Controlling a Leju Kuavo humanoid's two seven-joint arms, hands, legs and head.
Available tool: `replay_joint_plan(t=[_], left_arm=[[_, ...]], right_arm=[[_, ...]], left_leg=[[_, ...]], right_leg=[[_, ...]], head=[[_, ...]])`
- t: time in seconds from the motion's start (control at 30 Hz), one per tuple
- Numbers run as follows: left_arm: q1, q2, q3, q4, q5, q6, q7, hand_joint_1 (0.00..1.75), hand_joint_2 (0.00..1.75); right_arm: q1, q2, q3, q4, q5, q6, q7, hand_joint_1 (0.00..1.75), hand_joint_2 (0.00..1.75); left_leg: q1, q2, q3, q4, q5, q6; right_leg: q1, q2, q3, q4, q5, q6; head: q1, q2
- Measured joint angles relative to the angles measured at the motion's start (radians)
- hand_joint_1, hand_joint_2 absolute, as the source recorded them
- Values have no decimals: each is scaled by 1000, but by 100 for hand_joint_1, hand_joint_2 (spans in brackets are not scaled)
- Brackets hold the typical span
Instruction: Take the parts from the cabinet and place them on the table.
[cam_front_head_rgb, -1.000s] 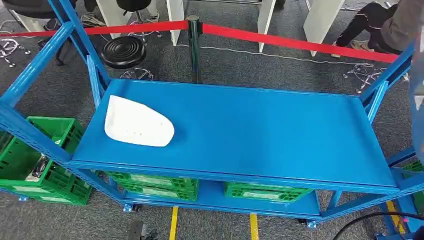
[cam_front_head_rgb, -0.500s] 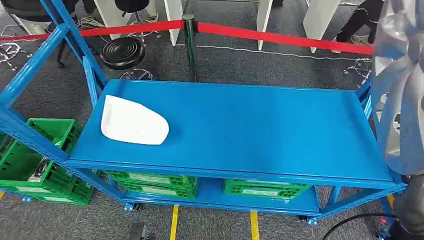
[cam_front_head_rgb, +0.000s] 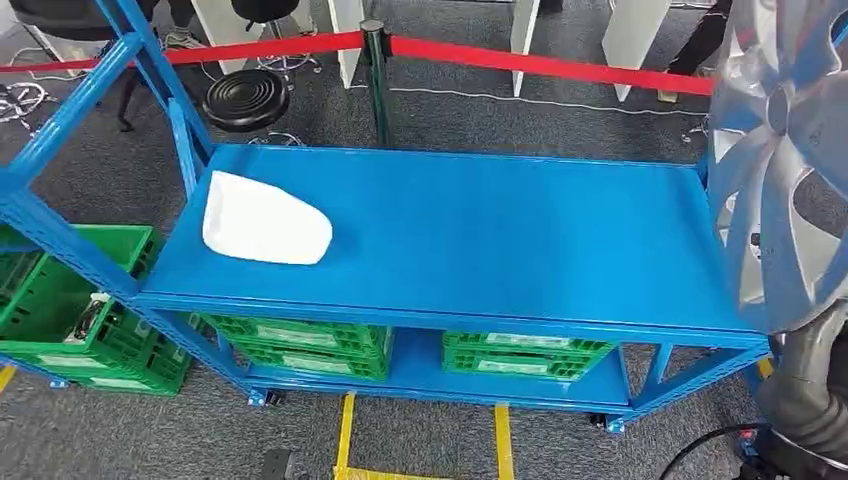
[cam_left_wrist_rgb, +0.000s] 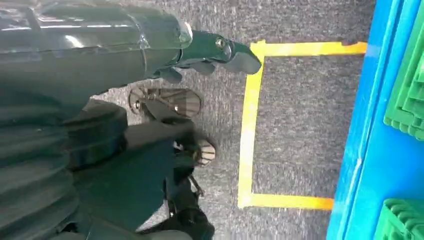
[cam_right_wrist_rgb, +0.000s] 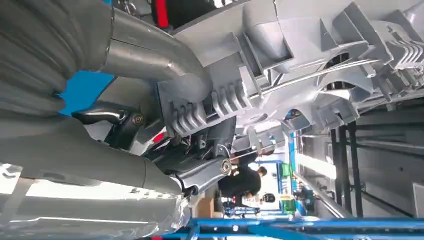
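A white curved shell part (cam_front_head_rgb: 265, 222) lies on the left end of the blue shelf top (cam_front_head_rgb: 500, 230). A silver spoked wheel cover (cam_front_head_rgb: 790, 170) is held up at the shelf's right end, overlapping its right edge. My right hand (cam_right_wrist_rgb: 170, 125) grips the ribbed grey back of the wheel cover (cam_right_wrist_rgb: 310, 45), thumb on one side and dark fingers on the other. In the head view the cover hides that hand, and my dark right forearm (cam_front_head_rgb: 810, 390) rises beneath it. My left hand (cam_left_wrist_rgb: 210, 50) hangs over the carpet, fingers loosely extended and holding nothing.
Green crates (cam_front_head_rgb: 300, 345) (cam_front_head_rgb: 525, 355) fill the lower shelf, and another green crate (cam_front_head_rgb: 70, 310) stands on the floor at the left. Blue frame posts (cam_front_head_rgb: 70, 110) rise at the left. Behind are a red barrier belt (cam_front_head_rgb: 540, 62), its post (cam_front_head_rgb: 375, 60) and a black stool (cam_front_head_rgb: 245, 98). Yellow tape (cam_left_wrist_rgb: 247, 130) marks the floor.
The wheel cover has come in from the right edge and now fills much more of the right side. The camera has shifted slightly; the white part lies where it was on the shelf.
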Motion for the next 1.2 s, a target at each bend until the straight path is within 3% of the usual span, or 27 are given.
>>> replay_joint_plan(t=[0.07,0.1,0.13,0.2,0.23,0.27,0.3,0.33,0.4,0.43,0.47,0.57,0.6,0.67,0.73,0.77,0.8,0.83,0.87,0.9,0.93,0.97,1.0,1.07,1.1,1.13,1.2], left_arm=[[0,-1,0,0,0,0,0,0,175],[-2,-5,0,0,0,0,0,0,175],[-5,-5,0,0,0,0,0,0,175],[-5,-10,0,0,0,-2,0,0,175],[-5,-11,0,0,0,-2,0,0,175],[-5,-12,0,0,0,-2,0,0,175],[-5,-12,0,0,0,-2,0,0,175],[-5,-12,0,0,0,-2,0,0,175],[-5,-14,0,0,0,-2,0,0,175],[-5,-15,0,0,0,-2,0,0,175],[-5,-16,0,0,0,-3,0,0,175],[-2,-16,0,0,0,-5,8,0,175],[2,-15,0,0,1,-6,11,0,175],[2,-14,0,0,2,-8,12,0,175],[2,-13,0,0,2,-9,13,0,175],[2,-12,0,0,1,-9,13,0,175],[2,-12,0,0,1,-9,12,0,175],[2,-12,0,0,0,-9,11,0,175],[2,-12,0,0,-2,-8,11,0,175],[2,-13,0,0,-5,-7,11,0,175],[0,-13,0,0,-7,-3,11,0,175],[-3,-14,0,0,-8,-1,11,0,175],[-6,-15,0,0,-11,0,11,0,175],[-8,-16,0,0,-11,3,11,0,175],[-6,-17,0,0,-11,3,11,0,175],[-6,-19,0,0,-11,3,12,0,175],[-7,-19,0,0,-11,3,13,0,175]], right_arm=[[-1,0,0,4,-8,0,2,171,175],[-1,-3,-2,4,-10,0,3,171,175],[-2,-4,-2,5,-10,0,3,171,175],[-7,-8,-3,7,-13,0,3,171,175],[-7,-8,-3,8,-14,0,3,171,175],[-6,-8,-3,11,-15,0,3,171,175],[-7,-8,-3,14,-15,0,3,171,175],[-8,-8,-3,16,-15,0,4,171,175],[-8,-8,-4,16,-16,-1,5,171,175],[-9,-9,-4,18,-16,-1,5,171,175],[-9,-10,-3,18,-16,-1,6,171,175],[-9,-10,-1,22,-16,-1,6,171,175],[-9,-9,0,24,-15,-2,6,171,175],[-9,-8,0,27,-11,-5,6,171,175],[-8,-8,0,29,-10,-11,6,171,175],[-8,-8,0,29,-10,-13,6,171,175],[-8,-8,0,29,-10,-13,6,171,175],[-8,-8,0,29,-9,-14,6,171,175],[-8,-8,0,29,-8,-14,7,171,175],[-9,-8,0,29,-7,-14,10,171,175],[-11,-8,-1,28,-6,-14,15,171,175],[-10,-10,-3,26,-6,-15,18,171,175],[-11,-13,-4,25,-6,-15,23,171,175],[-16,-16,-5,23,-5,-15,23,171,175],[-16,-18,-5,22,-5,-15,23,171,175],[-13,-19,-7,23,-5,-15,24,171,175],[-14,-23,-9,23,-12,-15,26,171,175]], left_leg=[[-3,0,-6,-3,13,14],[7,3,-12,-17,28,22],[4,3,-25,-17,39,29],[2,3,-49,-17,57,38],[-1,4,-61,-16,66,41],[-3,4,-74,-14,76,41],[-6,5,-87,-13,84,42],[-8,5,-99,-10,92,42],[-12,4,-119,-6,108,39],[-12,5,-124,-5,114,36],[-18,6,-130,-4,121,30],[-14,15,-142,-7,150,16],[-19,15,-145,-6,151,9],[-10,11,-174,59,49,-3],[0,6,-210,204,-60,-15],[4,5,-222,269,-84,-20],[7,5,-219,301,-78,-24],[12,6,-198,294,-45,-28],[15,6,-163,261,-4,-30],[18,6,-108,196,27,-32],[21,5,-39,111,28,-33],[19,3,13,35,-9,-32],[17,0,23,12,-22,-20],[12,-3,10,10,-24,-14],[14,-3,0,6,-16,1],[17,3,-10,2,-2,16],[13,1,-36,3,22,31]], right_leg=[[-1,1,1,-8,14,13],[-5,2,-9,-1,5,17],[-4,5,-21,21,-37,24],[-5,5,-53,150,-150,32],[-5,5,-66,224,-191,35],[-5,5,-69,274,-205,36],[-5,5,-55,282,-189,35],[-5,5,-26,253,-156,32],[-1,6,77,98,-88,19],[3,8,136,7,-86,9],[6,8,171,-59,-99,2],[12,11,158,-68,-93,-9],[3,8,146,-79,-76,-18],[0,3,126,-77,-53,-33],[0,1,94,-70,-34,-33],[0,0,76,-65,-26,-32],[-1,-2,56,-57,-18,-30],[-2,-2,36,-47,-10,-26],[-3,-3,18,-36,-5,-22],[-5,-3,0,-23,0,-17],[-5,-2,-11,-9,3,-11],[-2,-3,-23,3,4,-7],[-2,-3,-25,7,10,1],[-5,-5,-33,6,29,15],[-5,-5,-37,6,36,22],[-9,-1,-45,15,13,28],[-10,2,-67,108,-110,34]], head=[[1,0],[0,0],[5,0],[11,0],[11,0],[14,0],[14,0],[14,0],[14,0],[15,0],[14,0],[14,0],[14,0],[8,0],[6,0],[6,0],[6,0],[6,0],[6,0],[6,0],[5,0],[0,0],[3,0],[2,0],[4,0],[3,0],[13,0]])
